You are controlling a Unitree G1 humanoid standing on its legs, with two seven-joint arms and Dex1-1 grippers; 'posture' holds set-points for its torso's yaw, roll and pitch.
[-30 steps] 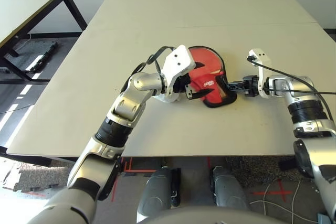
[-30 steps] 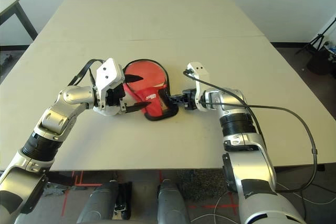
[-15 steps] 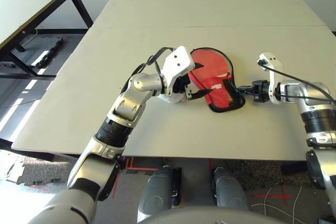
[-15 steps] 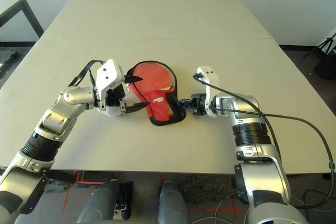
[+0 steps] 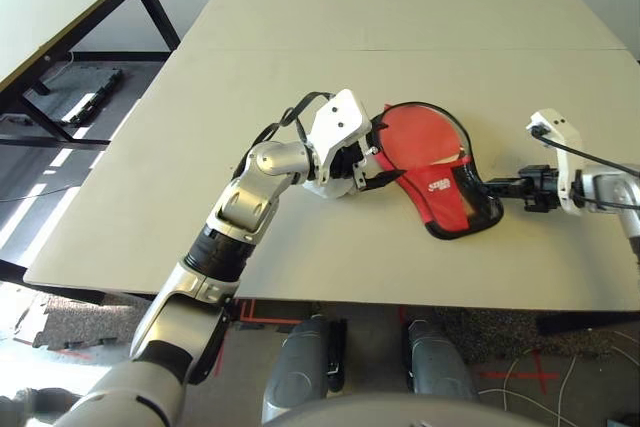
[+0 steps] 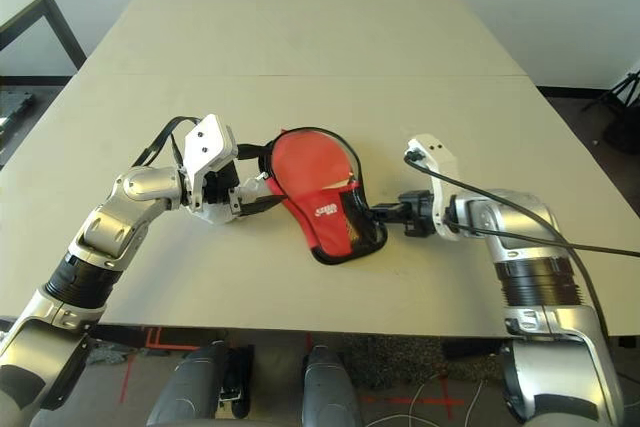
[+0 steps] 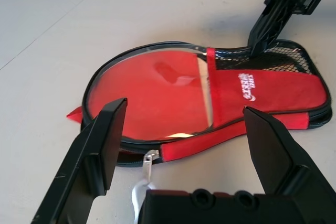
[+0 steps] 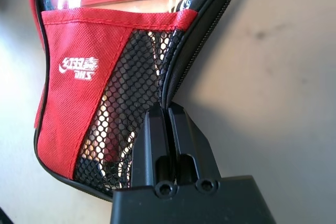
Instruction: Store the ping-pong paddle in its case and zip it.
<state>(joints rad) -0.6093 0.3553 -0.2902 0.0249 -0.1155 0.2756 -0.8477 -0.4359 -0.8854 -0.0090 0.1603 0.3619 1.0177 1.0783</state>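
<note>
One red case (image 6: pixel 322 192) lies mid-table with the paddle (image 7: pixel 152 90) inside, its handle-end edge pinched by the closed right gripper (image 6: pixel 385 213), while the left gripper (image 7: pixel 184 145) gapes empty beside the zipper pull (image 7: pixel 148 160), likely grabbing it next.

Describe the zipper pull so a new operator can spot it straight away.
On the beige table lies the red case, between the two grippers. At its round end, beside the open left gripper, a small silver zipper pull hangs from the black zipper trim, the only shiny metal piece there.
</note>
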